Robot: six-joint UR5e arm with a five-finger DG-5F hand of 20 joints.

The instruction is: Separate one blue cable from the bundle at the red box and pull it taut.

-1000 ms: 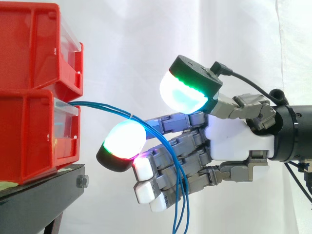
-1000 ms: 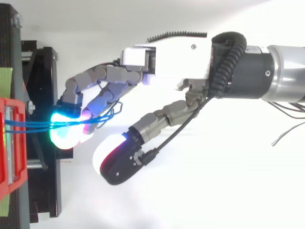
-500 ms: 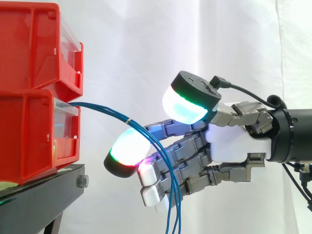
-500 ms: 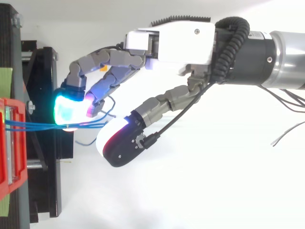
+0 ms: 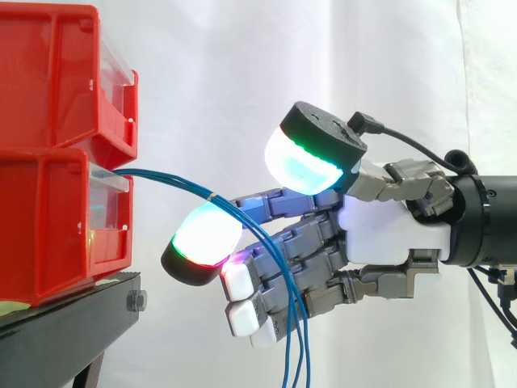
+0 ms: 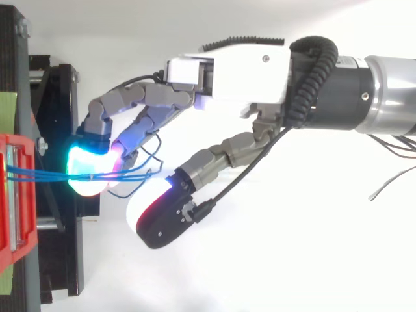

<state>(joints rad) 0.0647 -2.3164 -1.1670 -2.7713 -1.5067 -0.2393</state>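
Observation:
Several thin blue cables [image 5: 174, 182] leave the lower red box [image 5: 48, 218] as a bundle, arch to the right and hang down across my hand's fingers. A small pale tie [image 5: 211, 196] binds them near the top of the arch. My hand [image 5: 388, 234] reaches in from the right with its fingers nearly straight toward the box. From above, the cables [image 6: 45, 174] run from the box [image 6: 13, 201] to the glowing fingertips [image 6: 88, 172]. The thumb pad [image 6: 159, 218] stands apart from the cables, and nothing is pinched.
A second red bin [image 5: 56, 73] is stacked on the lower one, both on a black stand [image 5: 73, 315]. Behind everything hangs the white curtain. The stand's black frame [image 6: 62, 130] lies under the fingertips in the top view.
The hand has edged left toward the box, and the hanging cables have swung a little to the right. From above, the fingertips have dropped onto the cable line and the thumb has moved away from it.

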